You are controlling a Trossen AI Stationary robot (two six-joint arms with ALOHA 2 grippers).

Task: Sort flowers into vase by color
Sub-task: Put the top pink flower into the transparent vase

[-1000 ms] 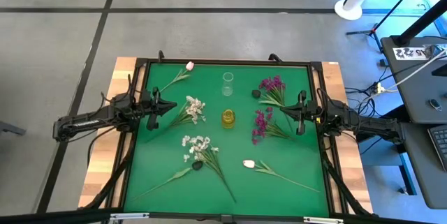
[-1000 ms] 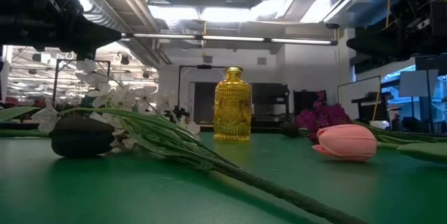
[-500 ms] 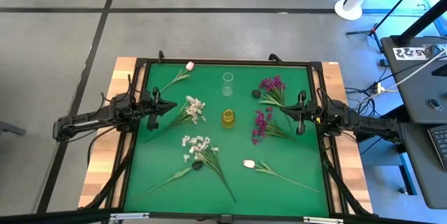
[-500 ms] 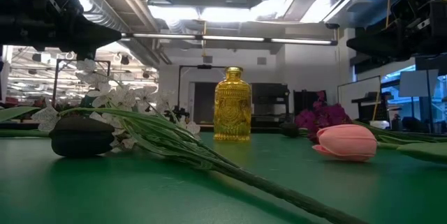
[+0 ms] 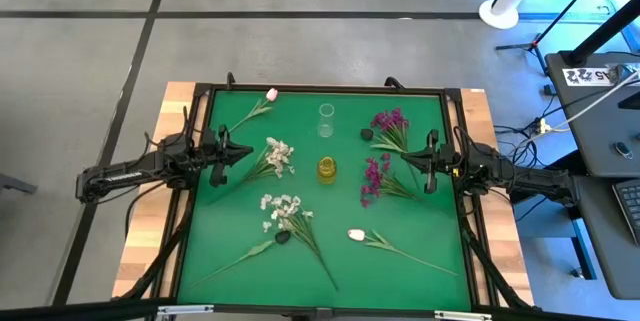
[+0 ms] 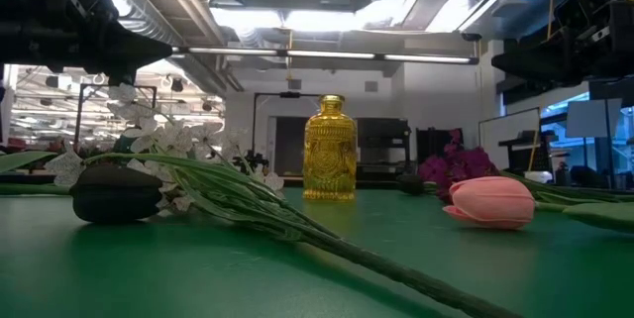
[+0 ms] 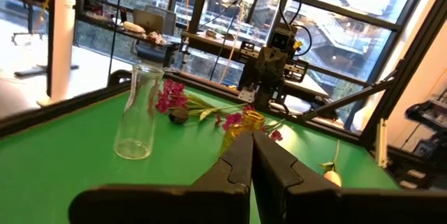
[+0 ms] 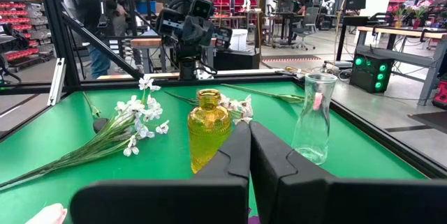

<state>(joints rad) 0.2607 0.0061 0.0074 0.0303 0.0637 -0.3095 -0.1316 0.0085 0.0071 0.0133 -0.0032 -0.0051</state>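
Flowers lie flat on the green table: two white sprays (image 5: 277,156) (image 5: 282,209), two magenta clusters (image 5: 389,124) (image 5: 375,178), a pink bud at the far edge (image 5: 271,94) and one at the near side (image 5: 357,234). A yellow vase (image 5: 327,169) stands in the middle and a clear glass vase (image 5: 326,119) stands behind it. My left gripper (image 5: 226,154) hovers shut at the left edge, touching nothing. My right gripper (image 5: 428,165) hovers shut at the right edge, touching nothing.
A black frame (image 5: 320,89) rims the green mat. Small dark tulip buds lie near the far magenta cluster (image 5: 366,134) and the near white spray (image 5: 283,237). People stand in the room beyond the table in the right wrist view (image 8: 91,1).
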